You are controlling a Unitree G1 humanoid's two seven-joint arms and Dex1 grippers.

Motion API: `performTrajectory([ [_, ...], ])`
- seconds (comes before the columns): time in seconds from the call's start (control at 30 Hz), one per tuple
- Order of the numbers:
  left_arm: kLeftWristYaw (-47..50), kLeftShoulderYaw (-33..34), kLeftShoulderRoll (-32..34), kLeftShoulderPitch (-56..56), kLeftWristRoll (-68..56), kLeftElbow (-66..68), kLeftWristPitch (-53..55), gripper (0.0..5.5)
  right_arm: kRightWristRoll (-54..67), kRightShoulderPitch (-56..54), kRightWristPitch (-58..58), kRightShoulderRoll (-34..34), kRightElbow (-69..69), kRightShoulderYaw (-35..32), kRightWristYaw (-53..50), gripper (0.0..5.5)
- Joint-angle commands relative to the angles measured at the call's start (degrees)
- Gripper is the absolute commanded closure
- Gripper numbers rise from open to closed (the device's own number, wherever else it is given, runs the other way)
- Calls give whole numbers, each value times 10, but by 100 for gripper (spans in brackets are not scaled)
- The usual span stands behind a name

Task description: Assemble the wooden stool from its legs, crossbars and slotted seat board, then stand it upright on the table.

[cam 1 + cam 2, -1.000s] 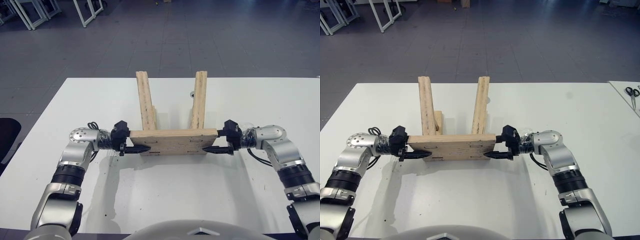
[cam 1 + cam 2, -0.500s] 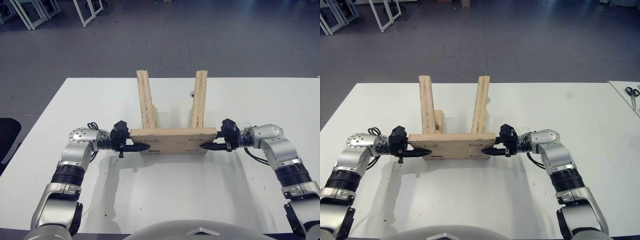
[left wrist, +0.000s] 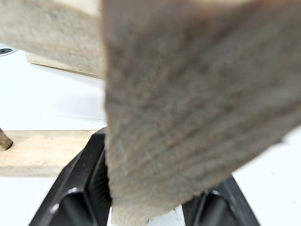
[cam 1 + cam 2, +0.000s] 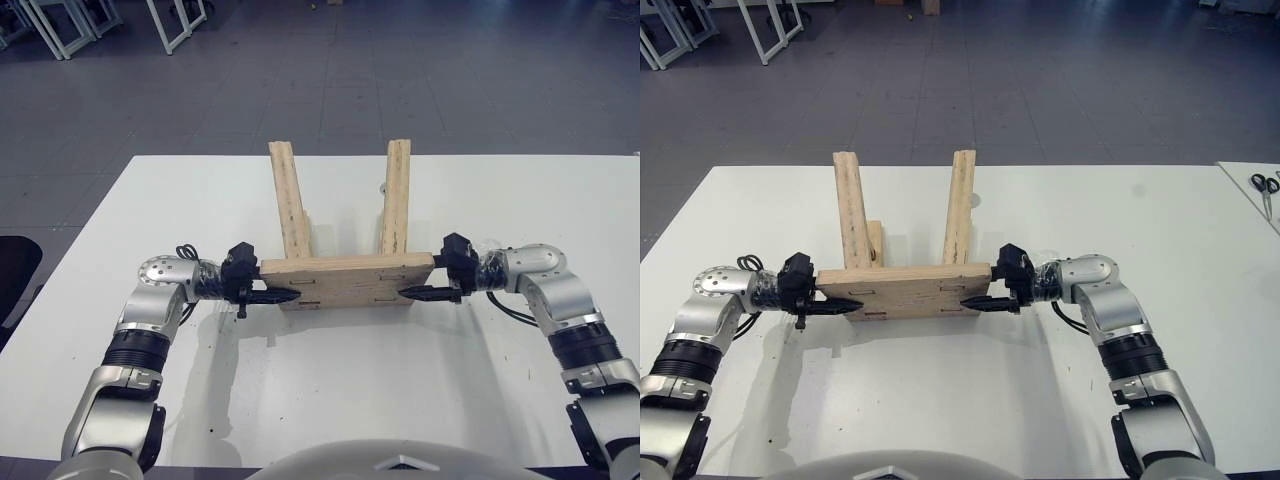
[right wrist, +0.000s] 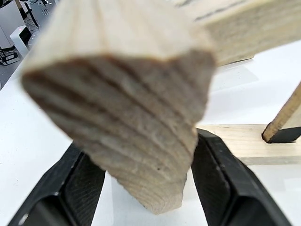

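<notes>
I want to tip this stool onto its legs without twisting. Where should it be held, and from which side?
Probably by the short ends of the seat board, one gripper from each side, where the left gripper and right gripper are. The board is on edge with the legs pointing away, so both ends are free and the hold balanced.

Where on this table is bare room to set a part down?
Free: table on the near side of the seat board, between left gripper and right gripper; also outside the legs. Crowded: the board ends between their fingers.
</notes>
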Motion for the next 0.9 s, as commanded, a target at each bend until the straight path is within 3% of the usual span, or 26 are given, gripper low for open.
performTrajectory([
  [0.03,13,12,-5,-13,2,-7,1,389,-3,-11,-2,-1,-4,1,4,269],
  [0.17,16,13,-5,-10,-1,-13,8,389,-5,-12,-3,-2,-1,2,4,269],
  [0.2,14,12,-4,-8,-1,-16,10,353,-5,-10,-2,-2,-3,2,4,269],
  [0.27,12,10,-3,-4,0,-20,14,338,-5,-7,-1,-3,-5,2,3,269],
  [0.73,-11,-6,10,28,14,-21,25,338,11,7,24,5,-14,2,10,269],
  [0.9,-25,-6,19,22,0,-22,60,380,40,14,67,3,-26,-5,24,356],
])
